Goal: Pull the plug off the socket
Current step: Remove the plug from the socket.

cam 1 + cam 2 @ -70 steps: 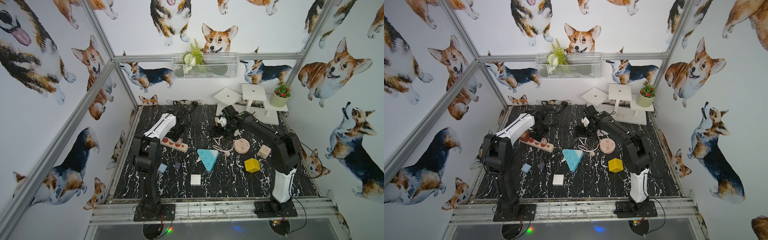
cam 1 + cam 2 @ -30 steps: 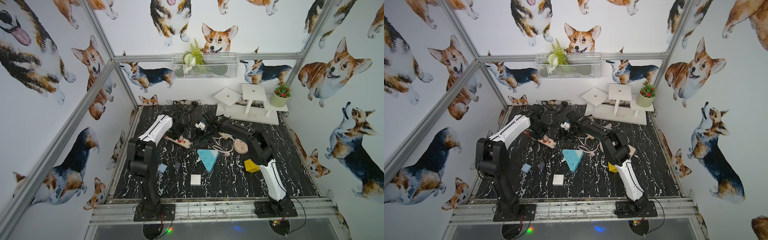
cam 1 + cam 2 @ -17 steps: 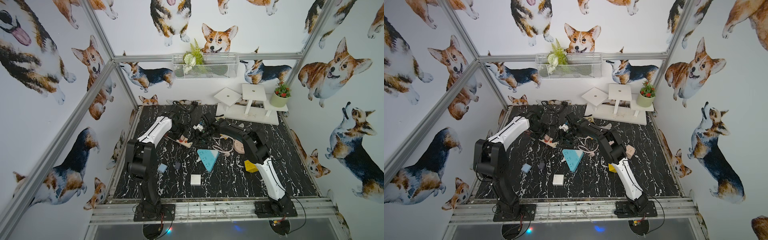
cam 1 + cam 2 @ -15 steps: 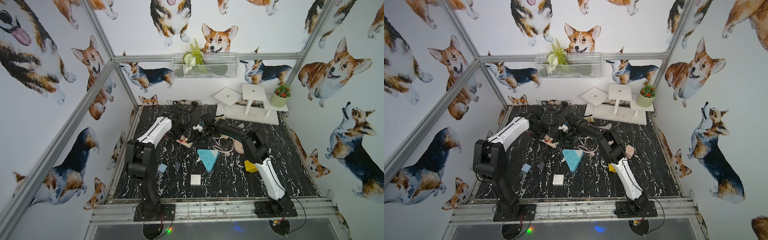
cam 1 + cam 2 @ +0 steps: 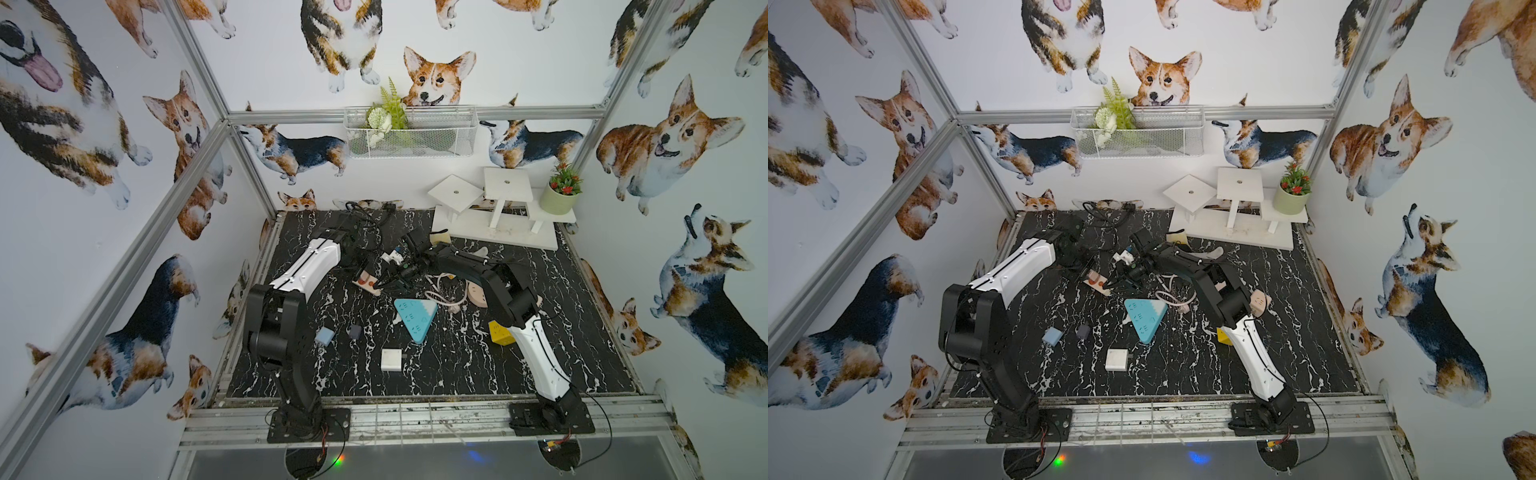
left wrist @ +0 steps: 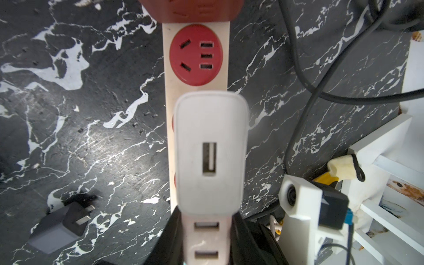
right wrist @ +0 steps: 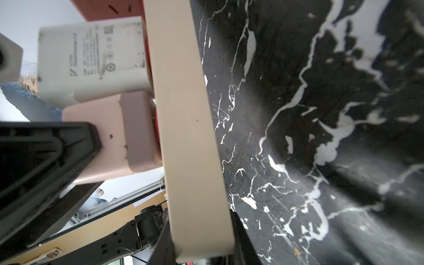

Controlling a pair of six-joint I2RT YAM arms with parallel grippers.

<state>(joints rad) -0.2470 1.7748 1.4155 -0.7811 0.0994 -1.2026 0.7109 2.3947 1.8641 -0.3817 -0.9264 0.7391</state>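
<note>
The cream power strip (image 5: 368, 284), long and narrow with round red sockets (image 6: 196, 55) along its face, sits tilted over the back half of the tabletop, left of centre. The pink plug (image 7: 114, 137), a pale rounded block, is seated in a socket near one end of the strip, snug against its face.

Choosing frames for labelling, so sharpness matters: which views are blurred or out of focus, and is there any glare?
Left wrist view: white USB charger close to the lens soft, black marble tabletop sharp with a mild sheen. Right wrist view: cream power strip and pale pink adapter fairly sharp, tabletop smeared towards the picture's edge. Both top views: even light, sharp, no glare.
</note>
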